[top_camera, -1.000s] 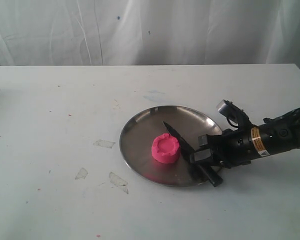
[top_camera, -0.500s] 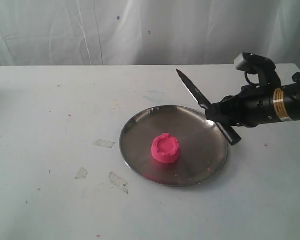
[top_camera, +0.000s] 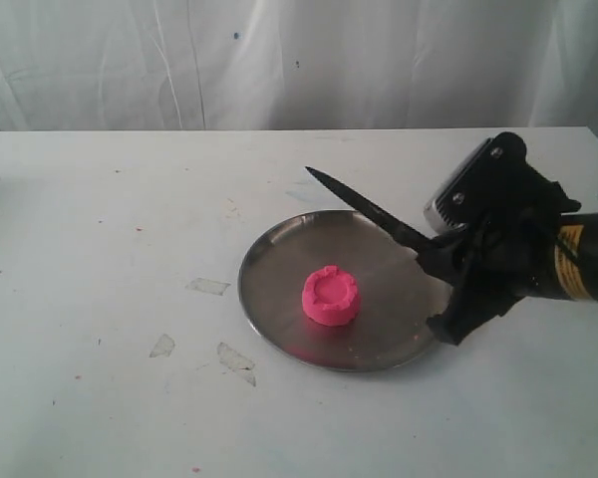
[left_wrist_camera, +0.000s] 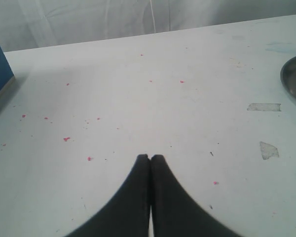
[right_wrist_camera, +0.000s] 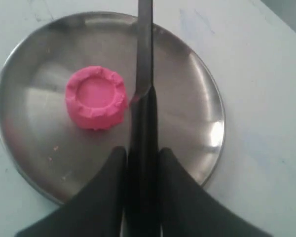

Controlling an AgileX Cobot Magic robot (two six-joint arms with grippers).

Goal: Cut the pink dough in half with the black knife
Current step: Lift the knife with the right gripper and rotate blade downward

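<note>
Our right claw (right_wrist_camera: 142, 163) is clamped on the black knife (top_camera: 364, 207), left claw (left_wrist_camera: 150, 159) closed and empty; we should center the blade over the pink dough (top_camera: 330, 295) first.

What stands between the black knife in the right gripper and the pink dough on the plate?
Nothing visible does. The right gripper holds the black knife in the air above the steel plate, and only open space and bare plate separate the blade from the pink dough.

R gripper (right_wrist_camera: 140, 163) clamped, L gripper (left_wrist_camera: 150, 159) closed
</note>
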